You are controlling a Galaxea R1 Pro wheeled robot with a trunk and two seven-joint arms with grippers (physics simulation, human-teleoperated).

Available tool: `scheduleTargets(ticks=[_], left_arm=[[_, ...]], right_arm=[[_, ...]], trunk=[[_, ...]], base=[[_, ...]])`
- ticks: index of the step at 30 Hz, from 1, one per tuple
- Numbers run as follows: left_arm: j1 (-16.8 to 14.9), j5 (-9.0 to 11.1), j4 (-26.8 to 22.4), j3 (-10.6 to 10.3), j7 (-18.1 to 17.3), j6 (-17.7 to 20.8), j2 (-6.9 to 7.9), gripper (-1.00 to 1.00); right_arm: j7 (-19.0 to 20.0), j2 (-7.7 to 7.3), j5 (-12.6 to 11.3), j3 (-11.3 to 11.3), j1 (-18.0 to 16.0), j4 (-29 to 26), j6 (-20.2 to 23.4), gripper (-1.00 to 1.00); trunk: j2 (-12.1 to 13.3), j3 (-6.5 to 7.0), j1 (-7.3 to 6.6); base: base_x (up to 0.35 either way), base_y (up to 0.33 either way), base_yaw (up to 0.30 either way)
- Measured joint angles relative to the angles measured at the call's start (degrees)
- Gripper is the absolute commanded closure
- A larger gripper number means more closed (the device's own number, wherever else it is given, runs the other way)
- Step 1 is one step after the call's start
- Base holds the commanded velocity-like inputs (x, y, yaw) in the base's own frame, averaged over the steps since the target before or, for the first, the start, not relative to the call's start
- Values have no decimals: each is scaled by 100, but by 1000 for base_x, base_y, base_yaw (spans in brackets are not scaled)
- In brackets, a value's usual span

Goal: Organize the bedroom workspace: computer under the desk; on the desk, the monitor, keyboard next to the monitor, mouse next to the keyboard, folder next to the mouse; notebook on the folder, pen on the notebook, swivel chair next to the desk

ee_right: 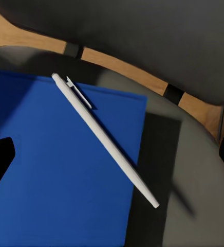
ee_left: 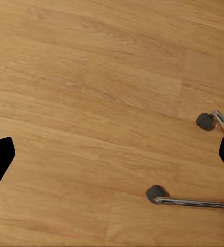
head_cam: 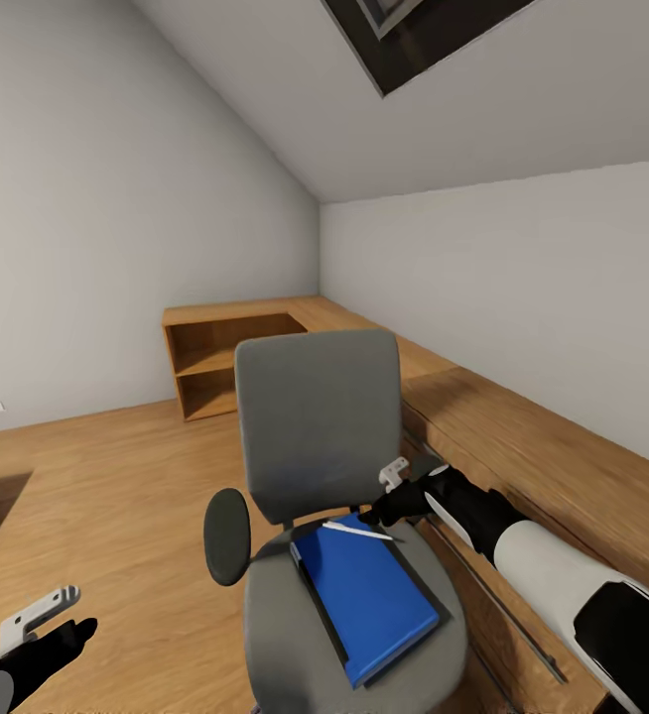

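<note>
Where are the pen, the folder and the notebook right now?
pen [ee_right: 104, 139]: right wrist view, middle of its white barrel.
folder [head_cam: 369, 595]: head view, centre of the blue cover.
notebook [ee_right: 153, 170]: right wrist view, dark cover showing beside the folder.

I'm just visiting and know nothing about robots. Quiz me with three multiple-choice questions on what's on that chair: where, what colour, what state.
1. Where does the pen lie?
A. on the floor
B. on the folder on the swivel chair seat
C. on the wooden counter

2. What colour is the folder?
A. red
B. green
C. blue

3. What is the right gripper doing?
A. hanging over the pen, holding nothing
B. carrying the folder
C. gripping an armrest

Answers: 1 B, the pen rests across the folder's corner on the swivel chair. 2 C, it is bright blue. 3 A, the pen lies free on the folder.
</note>
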Motion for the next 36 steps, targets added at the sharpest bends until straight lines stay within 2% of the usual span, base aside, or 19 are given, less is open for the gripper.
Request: scheduleTargets(ticks=[3, 8, 16, 29, 36], left_arm=[[0, 0, 0, 0, -1, 0, 3, -100], [0, 0, 0, 0, 1, 0, -3, -100], [0, 0, 1, -4, 2, 0, -12, -100], [0, 0, 0, -9, 2, 1, -14, -100], [0, 0, 0, -9, 2, 7, -14, -100]], right_arm=[[-7, -1, -206, 2, 0, 3, 3, -100], [-5, -11, -298, -3, 0, -3, 3, -100], [-1, -36, -319, -7, 0, -12, 3, -100], [291, -43, -314, -16, 0, -16, -3, -100], [495, -50, -306, -34, 0, -20, -9, -100]], trunk=[[-120, -54, 66], [-321, -144, 176], [-642, -287, 352], [-1163, -521, 637], [-1165, -521, 638]], base=[[0, 0, 0], [0, 0, 0], [0, 0, 0], [0, 0, 0], [0, 0, 0]])
